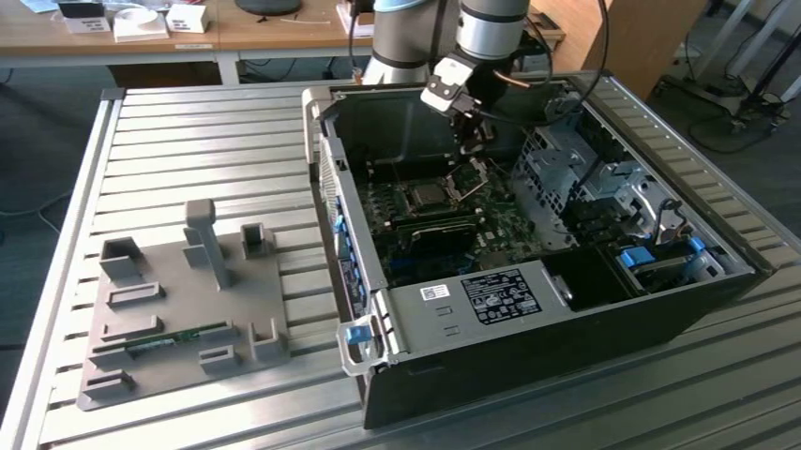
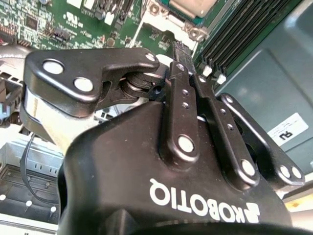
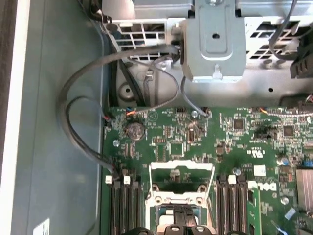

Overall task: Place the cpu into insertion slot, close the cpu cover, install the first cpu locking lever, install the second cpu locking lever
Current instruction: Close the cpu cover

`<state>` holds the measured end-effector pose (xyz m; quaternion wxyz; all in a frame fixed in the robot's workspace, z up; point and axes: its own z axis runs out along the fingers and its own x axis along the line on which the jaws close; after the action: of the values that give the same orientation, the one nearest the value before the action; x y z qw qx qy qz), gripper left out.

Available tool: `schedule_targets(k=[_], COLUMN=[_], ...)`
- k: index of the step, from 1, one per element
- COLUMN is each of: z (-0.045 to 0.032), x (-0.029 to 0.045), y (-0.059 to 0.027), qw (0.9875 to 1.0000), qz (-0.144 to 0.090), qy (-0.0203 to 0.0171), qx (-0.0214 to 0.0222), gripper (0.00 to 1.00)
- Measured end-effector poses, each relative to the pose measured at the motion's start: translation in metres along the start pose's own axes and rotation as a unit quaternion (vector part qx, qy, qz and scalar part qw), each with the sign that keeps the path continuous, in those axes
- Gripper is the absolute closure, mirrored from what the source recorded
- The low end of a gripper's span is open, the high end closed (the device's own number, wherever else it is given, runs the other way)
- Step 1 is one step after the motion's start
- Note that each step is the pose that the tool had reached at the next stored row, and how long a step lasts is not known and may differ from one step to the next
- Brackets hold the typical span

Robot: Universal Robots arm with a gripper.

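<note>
The cpu (image 1: 426, 195), a small square chip with a silver-grey top, lies in the insertion slot (image 1: 410, 200) on the green board inside the open computer case. The second wrist view shows the cpu (image 2: 193, 5) framed by the slot's metal rim (image 2: 168, 19). The cpu cover (image 1: 474, 180) stands raised on its hinge beside the slot. In the first wrist view the cpu cover (image 3: 182, 165) is a silver frame with green board visible through its window. My gripper (image 1: 474, 141) hangs just above the raised cover, and its fingers (image 2: 177, 46) are shut with nothing between them. The gripper (image 3: 183, 228) tips sit close to the cover.
Black memory slots (image 3: 124, 205) flank the socket on both sides. Grey cables (image 3: 83, 107) loop along the case wall near a metal drive cage (image 1: 564, 164). A grey fixture plate (image 1: 188, 309) lies on the slatted table at the exterior view's left.
</note>
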<state>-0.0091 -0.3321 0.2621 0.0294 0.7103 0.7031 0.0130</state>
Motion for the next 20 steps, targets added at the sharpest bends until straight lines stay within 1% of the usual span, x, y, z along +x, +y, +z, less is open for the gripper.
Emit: schedule_targets(k=[5,13,20], z=[0.0005,0.0013,0.0020], x=[0.0017,0.0037,0.0052], y=[0.0070,0.0154,0.0231], qw=[1.0000,1.0000,1.0000], qz=[0.000,0.000,0.000], qy=[-0.0008,-0.0026,-0.0050], qx=[0.0000,0.0000,-0.0001], gripper=[0.90,0.90,0.90])
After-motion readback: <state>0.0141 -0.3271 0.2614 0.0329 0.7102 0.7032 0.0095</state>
